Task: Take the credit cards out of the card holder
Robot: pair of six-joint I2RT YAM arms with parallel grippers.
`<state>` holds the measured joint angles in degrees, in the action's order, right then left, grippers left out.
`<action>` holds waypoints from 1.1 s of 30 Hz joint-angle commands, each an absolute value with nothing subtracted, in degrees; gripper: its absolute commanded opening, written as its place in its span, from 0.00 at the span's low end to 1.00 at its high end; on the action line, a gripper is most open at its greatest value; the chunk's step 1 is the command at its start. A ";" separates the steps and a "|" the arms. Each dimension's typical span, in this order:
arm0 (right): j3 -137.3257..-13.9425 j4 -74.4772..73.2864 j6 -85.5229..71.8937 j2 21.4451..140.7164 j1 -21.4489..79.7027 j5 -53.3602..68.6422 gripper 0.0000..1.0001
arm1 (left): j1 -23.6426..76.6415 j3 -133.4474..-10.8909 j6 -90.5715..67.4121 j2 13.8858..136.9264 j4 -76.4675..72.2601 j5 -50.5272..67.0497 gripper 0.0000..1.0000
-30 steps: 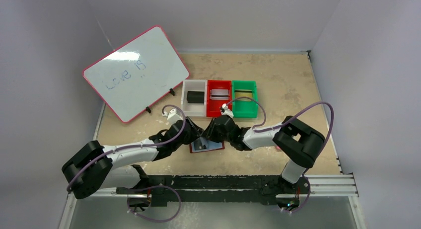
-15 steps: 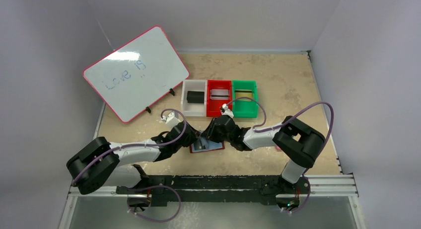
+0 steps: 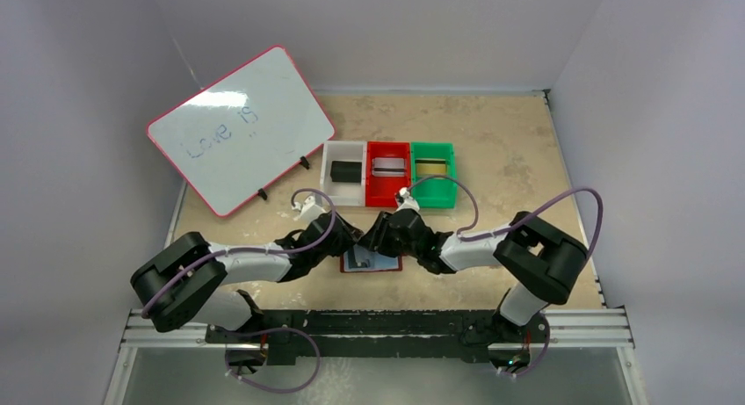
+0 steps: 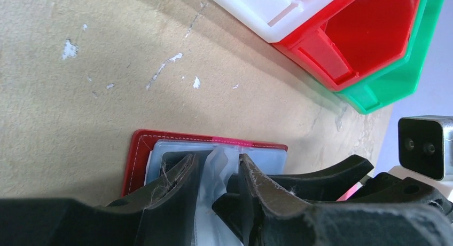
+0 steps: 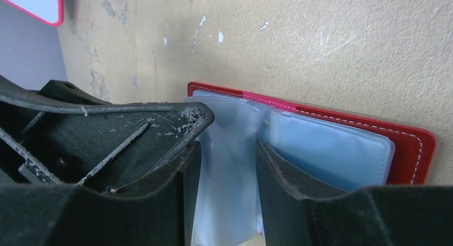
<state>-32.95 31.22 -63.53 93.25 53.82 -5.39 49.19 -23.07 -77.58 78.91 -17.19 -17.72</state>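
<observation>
The card holder (image 3: pixel 386 264) lies open on the table, dark red with pale blue sleeves (image 5: pixel 326 150). Both grippers meet over its spine. My left gripper (image 4: pixel 218 168) is shut on a crumpled middle sleeve (image 4: pixel 220 161). My right gripper (image 5: pixel 227 166) stands open astride a loose sleeve leaf (image 5: pixel 229 150), not pinching it. One left finger (image 5: pixel 139 128) lies across the right gripper. A dark shape sits inside the left sleeve (image 4: pixel 170 156); I cannot tell if it is a card. Credit cards lie in the bins: black (image 3: pixel 346 170), silver (image 3: pixel 388 167), gold (image 3: pixel 430 166).
Three bins stand in a row just behind the holder: white (image 3: pixel 344 194), red (image 3: pixel 388 197) and green (image 3: pixel 434 198). A pink-framed whiteboard (image 3: pixel 239 128) leans at the back left. The bins' near walls (image 4: pixel 342 70) are close to the grippers.
The left gripper's jaws have closed in on the middle sleeve. The right gripper's jaws have opened. Both arms and the holder have shifted slightly to the right.
</observation>
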 commanded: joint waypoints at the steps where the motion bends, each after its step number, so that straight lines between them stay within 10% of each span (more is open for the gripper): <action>1: -31.02 31.98 -60.17 91.49 53.57 -5.44 0.47 | 49.48 -24.27 -78.25 79.53 -19.95 -14.64 0.33; 33: -25.82 1.43 -70.53 59.90 53.53 -27.57 0.62 | 53.37 -31.82 -74.13 88.16 -26.16 0.61 0.34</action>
<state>-24.40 9.19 -66.85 62.02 53.80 -21.45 51.90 -28.38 -76.18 85.25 -23.24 -1.26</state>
